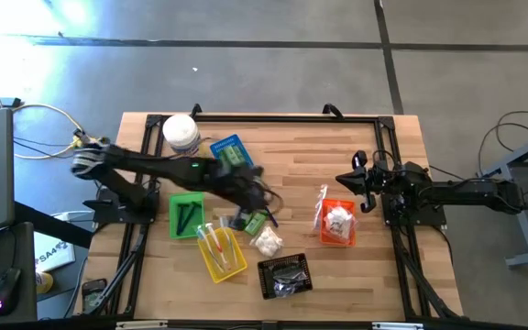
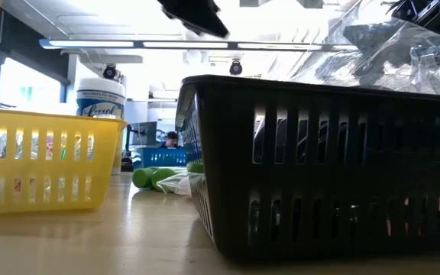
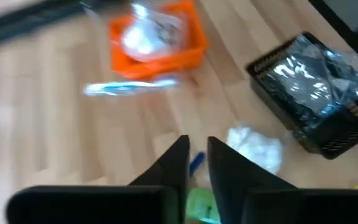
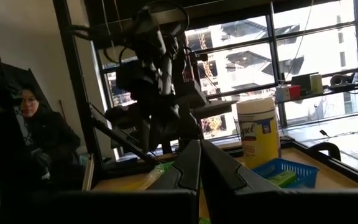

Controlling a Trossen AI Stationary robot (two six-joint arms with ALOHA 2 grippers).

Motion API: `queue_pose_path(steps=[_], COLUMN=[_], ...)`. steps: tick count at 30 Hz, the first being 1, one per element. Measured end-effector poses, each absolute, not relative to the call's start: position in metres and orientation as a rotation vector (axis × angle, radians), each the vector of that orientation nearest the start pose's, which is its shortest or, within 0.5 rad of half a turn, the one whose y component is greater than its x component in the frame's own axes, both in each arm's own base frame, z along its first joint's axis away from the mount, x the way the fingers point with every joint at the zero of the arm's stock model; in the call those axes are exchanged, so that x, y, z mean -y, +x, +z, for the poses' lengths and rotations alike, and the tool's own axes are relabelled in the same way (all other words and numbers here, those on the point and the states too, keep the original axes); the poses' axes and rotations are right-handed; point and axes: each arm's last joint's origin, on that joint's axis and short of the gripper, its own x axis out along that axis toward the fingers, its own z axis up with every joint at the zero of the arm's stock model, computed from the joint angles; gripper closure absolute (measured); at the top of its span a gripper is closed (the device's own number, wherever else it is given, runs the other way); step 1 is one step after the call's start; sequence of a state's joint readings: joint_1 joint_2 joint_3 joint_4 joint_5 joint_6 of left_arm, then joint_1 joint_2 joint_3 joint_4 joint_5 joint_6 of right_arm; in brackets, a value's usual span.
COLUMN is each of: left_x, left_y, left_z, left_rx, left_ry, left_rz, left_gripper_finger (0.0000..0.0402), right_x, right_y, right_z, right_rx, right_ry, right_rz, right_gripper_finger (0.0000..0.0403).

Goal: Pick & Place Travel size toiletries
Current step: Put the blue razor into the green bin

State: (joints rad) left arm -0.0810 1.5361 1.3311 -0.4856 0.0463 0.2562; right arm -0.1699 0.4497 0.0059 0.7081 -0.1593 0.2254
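Note:
My left gripper (image 1: 248, 218) (image 3: 197, 155) hangs over the table's middle, its fingers only a narrow gap apart. Below it, small green bottles (image 1: 257, 223) (image 2: 153, 177) lie on the wood; green (image 3: 201, 205) shows through the gap. In the low view the left arm (image 2: 193, 15) is high above them. A white puffy packet (image 1: 267, 242) (image 3: 255, 148) lies just ahead, and a clear-wrapped stick (image 1: 321, 206) (image 3: 129, 87) lies beside the orange basket. My right gripper (image 1: 367, 191) (image 4: 199, 152) is shut and waits raised at the table's right side.
Baskets surround the spot: green (image 1: 187, 213) with black combs, yellow (image 1: 220, 249) with sticks, black (image 1: 285, 275) with clear wrappers, orange (image 1: 337, 223) with white packets, blue (image 1: 228, 151) at the far side. A big white jar (image 1: 181, 133) stands far left. A person (image 4: 33, 118) sits beyond the table.

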Motion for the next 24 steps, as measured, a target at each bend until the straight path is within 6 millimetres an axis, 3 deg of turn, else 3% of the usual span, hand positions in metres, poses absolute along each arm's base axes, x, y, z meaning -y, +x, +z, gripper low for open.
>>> queue_pose_path(steps=[5, 10, 18, 24], left_x=[0.023, 0.025, 0.013, 0.006], left_y=[0.375, 0.398, 0.437, 0.446], left_z=[0.279, 0.242, 0.206, 0.192], left_rx=[-0.824, -0.936, -1.065, -1.212], left_ry=[0.284, 0.399, 0.385, 0.353], left_rz=[-0.346, -0.446, -0.444, -0.545], left_gripper_finger=[0.03, 0.026, 0.0254, 0.0254], right_x=[0.016, 0.014, 0.014, 0.014], right_y=[0.121, 0.121, 0.122, 0.122], right_z=[0.192, 0.192, 0.19, 0.19], right_rx=[0.257, 0.246, 0.229, 0.224], right_ry=[0.208, 0.212, 0.217, 0.218], right_rz=[0.04, 0.082, 0.104, 0.107], right_gripper_finger=[0.04, 0.04, 0.04, 0.04])
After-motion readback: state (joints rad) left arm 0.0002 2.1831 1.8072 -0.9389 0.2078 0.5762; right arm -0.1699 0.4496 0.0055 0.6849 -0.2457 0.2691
